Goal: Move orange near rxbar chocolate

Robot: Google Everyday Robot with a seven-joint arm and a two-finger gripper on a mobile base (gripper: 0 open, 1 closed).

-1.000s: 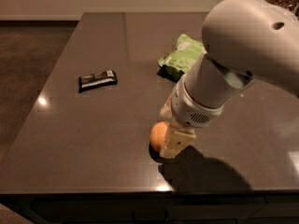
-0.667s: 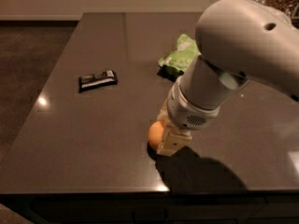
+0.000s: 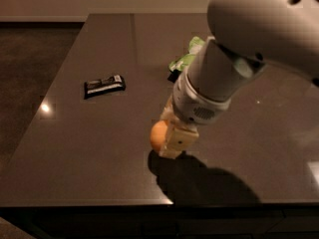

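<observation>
The orange (image 3: 157,135) is held between the fingers of my gripper (image 3: 167,142), low over the front middle of the dark table (image 3: 89,153). Only its left side shows; a cream finger (image 3: 178,139) covers the rest. The gripper is shut on it, and a shadow lies just under and to the right of it. The rxbar chocolate (image 3: 103,85), a flat black bar with white lettering, lies on the table to the left and farther back, well apart from the orange. My large white arm (image 3: 249,39) fills the upper right.
A light-green snack bag (image 3: 188,58) lies behind the arm, partly hidden by it. The table's front edge (image 3: 99,203) runs just below the gripper, and its left edge slants toward a dark floor (image 3: 30,68).
The gripper has moved left and a little toward the far side with the orange in it, closer to the rxbar chocolate. The bar and the green bag have not moved.
</observation>
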